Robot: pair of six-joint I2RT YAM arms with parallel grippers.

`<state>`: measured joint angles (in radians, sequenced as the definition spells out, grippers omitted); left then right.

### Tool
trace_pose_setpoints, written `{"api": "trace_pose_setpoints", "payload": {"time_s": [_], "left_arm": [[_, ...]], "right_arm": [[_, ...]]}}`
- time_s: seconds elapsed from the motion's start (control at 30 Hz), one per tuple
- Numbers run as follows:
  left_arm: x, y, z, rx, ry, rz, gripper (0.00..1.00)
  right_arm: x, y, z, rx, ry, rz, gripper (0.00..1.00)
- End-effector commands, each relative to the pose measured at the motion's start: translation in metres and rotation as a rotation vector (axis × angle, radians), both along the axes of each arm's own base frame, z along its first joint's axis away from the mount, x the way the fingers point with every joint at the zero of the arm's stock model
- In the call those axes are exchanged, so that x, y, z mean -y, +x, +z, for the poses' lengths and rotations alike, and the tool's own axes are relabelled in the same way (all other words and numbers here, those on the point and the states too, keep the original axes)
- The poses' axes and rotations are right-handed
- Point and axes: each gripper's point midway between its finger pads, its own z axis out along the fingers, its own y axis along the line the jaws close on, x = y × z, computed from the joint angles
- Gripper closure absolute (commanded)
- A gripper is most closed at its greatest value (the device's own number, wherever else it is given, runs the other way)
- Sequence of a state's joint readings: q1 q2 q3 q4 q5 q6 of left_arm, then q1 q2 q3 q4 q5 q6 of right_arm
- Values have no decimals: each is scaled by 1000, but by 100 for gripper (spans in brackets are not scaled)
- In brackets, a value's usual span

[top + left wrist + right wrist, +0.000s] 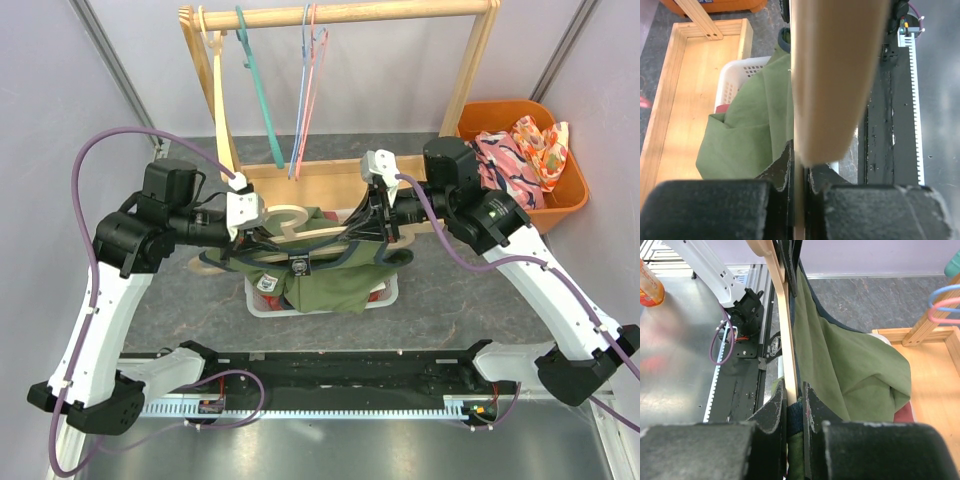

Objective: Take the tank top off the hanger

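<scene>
Left gripper clamps hanger.

Bright, even light; close fingers and hanger blur.

Robot lab cell, not a home: plain lilac wall panels framed by aluminium struts box in a grey worktop. Two white-and-black arms, left and right, are bolted to a black base plate with a toothed strip at the near edge, purple cables looping loose. Laundry props are staged: wooden rack with coloured hangers, orange bin of clothes, white basket
</scene>
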<state>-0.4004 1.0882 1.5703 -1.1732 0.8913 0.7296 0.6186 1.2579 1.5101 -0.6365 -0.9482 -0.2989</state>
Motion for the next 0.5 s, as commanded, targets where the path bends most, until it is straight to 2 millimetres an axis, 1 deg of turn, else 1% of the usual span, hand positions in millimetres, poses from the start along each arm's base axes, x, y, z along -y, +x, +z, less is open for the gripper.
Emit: {"api": "trace_pose_setpoints", "payload": {"time_s": [0.0,0.03,0.07,0.1,0.13,0.17,0.2,0.23,0.27,0.3,0.33,0.37,0.4,0.47], "left_arm": [[3,8,6,21,-15,6,98],[3,10,7,25,-15,16,98],[3,10,7,24,-14,20,98],[2,12,7,32,-11,31,98],[0,12,8,41,-9,40,98],[0,13,7,43,-7,42,98],[-1,14,7,46,-2,53,98],[-2,15,5,46,1,58,98],[-3,15,4,44,4,61,98],[-3,15,3,48,7,67,98],[-4,17,0,45,11,69,98],[-4,17,-1,46,14,73,98],[-4,20,-2,46,19,82,98],[-5,24,-3,49,25,94,98]], "right_arm": [[-8,3,30,87,87,-17,90],[-7,5,33,101,94,-42,81],[-6,10,38,124,112,-75,69],[-3,24,32,117,98,-169,65],[3,27,39,141,117,-218,54],[7,35,47,173,139,-276,47],[17,44,50,188,150,-373,41],[23,50,55,206,163,-429,34],[28,54,64,233,194,-472,33],[33,57,64,239,201,-512,33],[46,57,76,265,232,-572,35],[50,56,82,278,256,-592,35],[58,52,85,286,273,-618,35],[68,52,88,277,296,-671,33]]}}
